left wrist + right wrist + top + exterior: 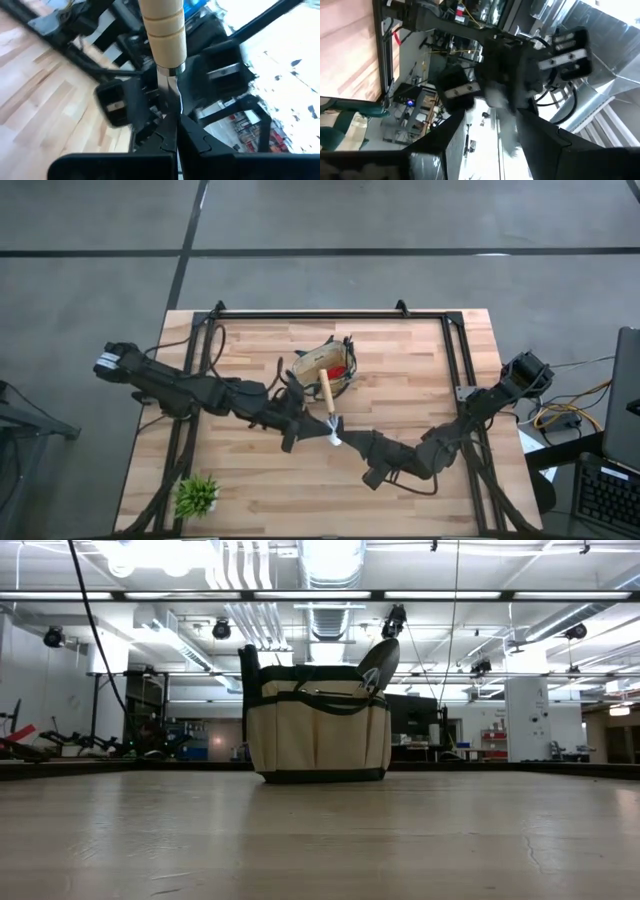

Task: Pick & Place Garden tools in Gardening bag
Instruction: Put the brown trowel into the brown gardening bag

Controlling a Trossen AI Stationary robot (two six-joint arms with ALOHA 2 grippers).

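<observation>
A trowel with a wooden handle (325, 390) and a silver blade (333, 430) is up in the air just near of the tan gardening bag (325, 368), its handle end over the bag. My left gripper (318, 428) is shut on the trowel's metal end. My right gripper (345, 440) is open, with a finger on each side of the blade (495, 95), coming from the table's right. The bag stands upright (318, 725). A second trowel's blade (380, 665) sticks up out of it, and a red item (341, 370) lies in it. My left gripper pinches the trowel's metal neck (169, 100), just below the wooden handle (162, 30), between its two shut fingers (192, 137). It comes from the table's left. The trowel is lifted clear of the table, its handle reaching toward the bag.
A spiky green plant (197, 495) stands at the table's near left corner. A dark frame (330, 313) runs along the table's far edge and down both sides. Bare wood lies near of the bag.
</observation>
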